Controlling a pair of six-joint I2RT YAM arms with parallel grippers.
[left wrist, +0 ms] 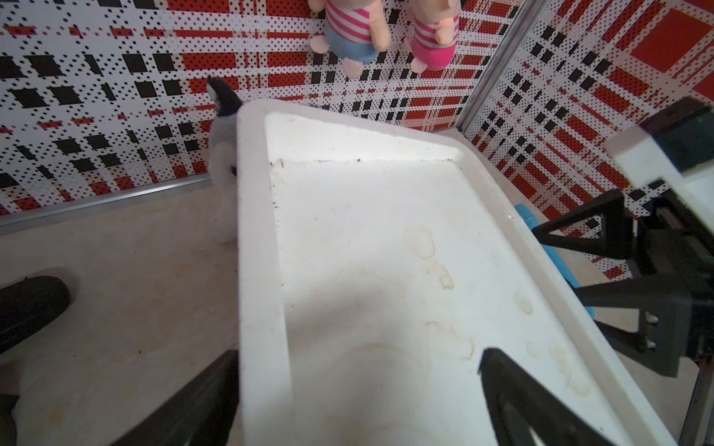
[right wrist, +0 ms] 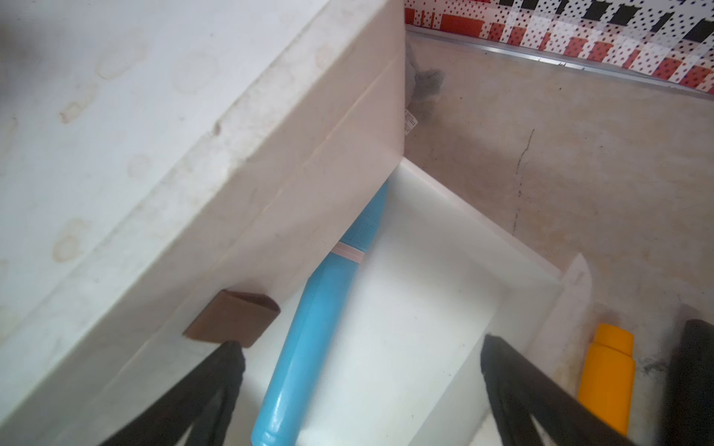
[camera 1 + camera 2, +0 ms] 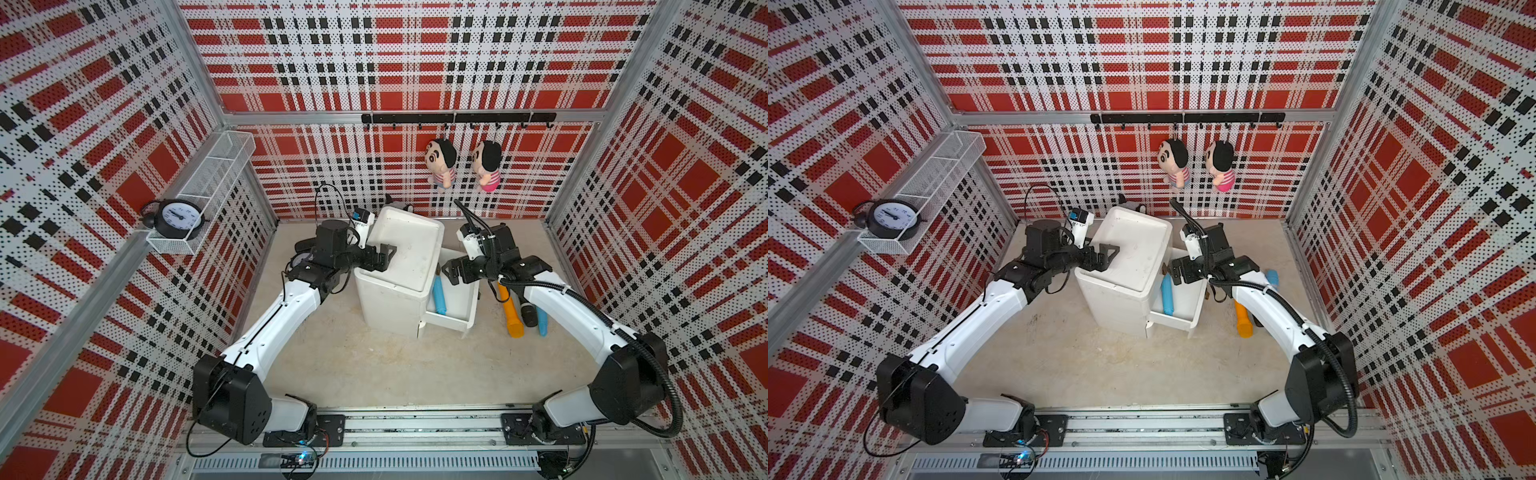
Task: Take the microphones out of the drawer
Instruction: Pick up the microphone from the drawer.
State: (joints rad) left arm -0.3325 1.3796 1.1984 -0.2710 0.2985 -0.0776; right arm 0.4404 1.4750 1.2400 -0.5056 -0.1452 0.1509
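Beige stone-look tabletop (image 3: 374, 365), ringed by red-black-white plaid walls (image 3: 374, 62). Your landmark is the white plastic cabinet (image 3: 399, 249), and its white drawer (image 3: 451, 322) stands pulled out. Slim blue plastic microphone (image 3: 439, 297) lies lengthwise in that drawer, close against the cabinet side, far end reaching under the cabinet body. Your right gripper (image 3: 451, 272) hangs just above it, jaws spread wide, holding nothing. Your left gripper (image 3: 386, 257) sits at the cabinet's top rim, jaws apart, one finger on either side.

Microphone (image 3: 439, 297) in open drawer (image 3: 459, 299), drawer right of cabinet (image 3: 399, 257), other microphones (image 3: 514, 318) on floor (image 3: 374, 365) further right
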